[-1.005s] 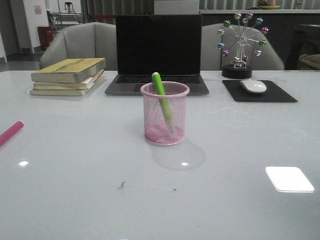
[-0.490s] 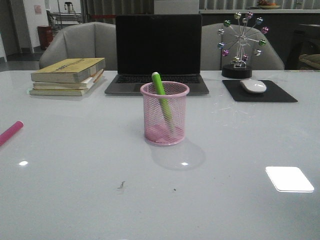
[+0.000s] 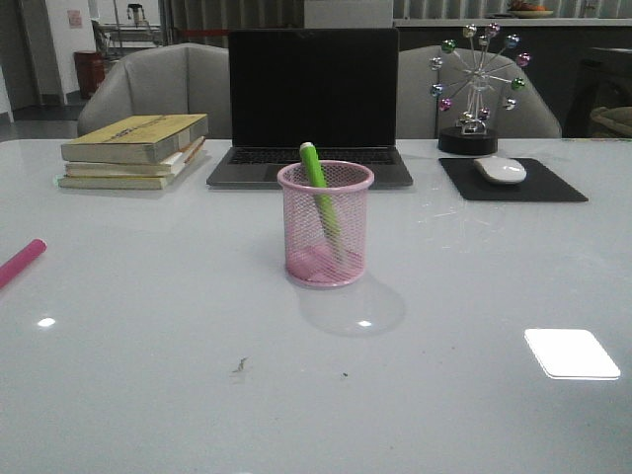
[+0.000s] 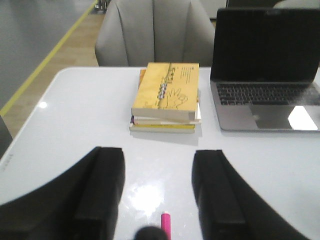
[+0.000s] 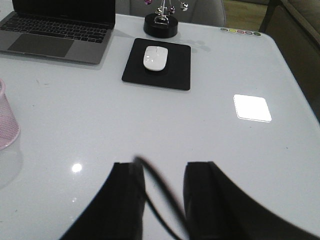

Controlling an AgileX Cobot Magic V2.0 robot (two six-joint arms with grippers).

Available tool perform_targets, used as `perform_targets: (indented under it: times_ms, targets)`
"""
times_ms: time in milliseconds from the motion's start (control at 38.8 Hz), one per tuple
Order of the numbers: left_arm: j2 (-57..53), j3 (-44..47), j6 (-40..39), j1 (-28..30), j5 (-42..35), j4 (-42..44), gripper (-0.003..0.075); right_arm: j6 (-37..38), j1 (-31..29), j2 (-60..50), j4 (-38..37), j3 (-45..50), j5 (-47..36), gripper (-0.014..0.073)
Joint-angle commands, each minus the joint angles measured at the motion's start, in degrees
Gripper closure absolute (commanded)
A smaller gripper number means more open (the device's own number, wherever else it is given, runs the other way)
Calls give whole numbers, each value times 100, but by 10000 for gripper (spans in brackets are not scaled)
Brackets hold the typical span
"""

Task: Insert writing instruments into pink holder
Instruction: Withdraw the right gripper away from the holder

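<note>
**Q:** Where are the pens and the cup located?

**A:** The pink holder (image 3: 325, 224) is seen upright mid-table, in front of the laptop (image 3: 312, 104). The green pen (image 3: 318, 193) is leaned inside it, tip poking above the rim. The pink pen (image 3: 21, 263) is left lying flat near the table's left edge, well apart from the cup.

**Q:** And the grippers?

**A:** The left gripper (image 4: 158, 192) is held partly open above the pink pen's end, nothing grasped. The right gripper (image 5: 164, 197) is also parted and empty. Books (image 3: 136, 150) and a mouse (image 3: 500, 170) on its pad are seen behind.
</note>
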Motion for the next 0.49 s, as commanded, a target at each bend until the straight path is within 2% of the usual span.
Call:
perform_targets:
  times_ms: [0,309,464]
  targets:
    - [478,-601,-27,14,124,-11,325,-9,-37,0,-83,-161,-441,257]
    - [2120,-1369,-27,14,1079,-184,325,-9,-37,0,-83,-161,-441,257]
    - [2726,-1442,-27,14,1227,-194,325,-9,-37,0,-83,-161,-441,257]
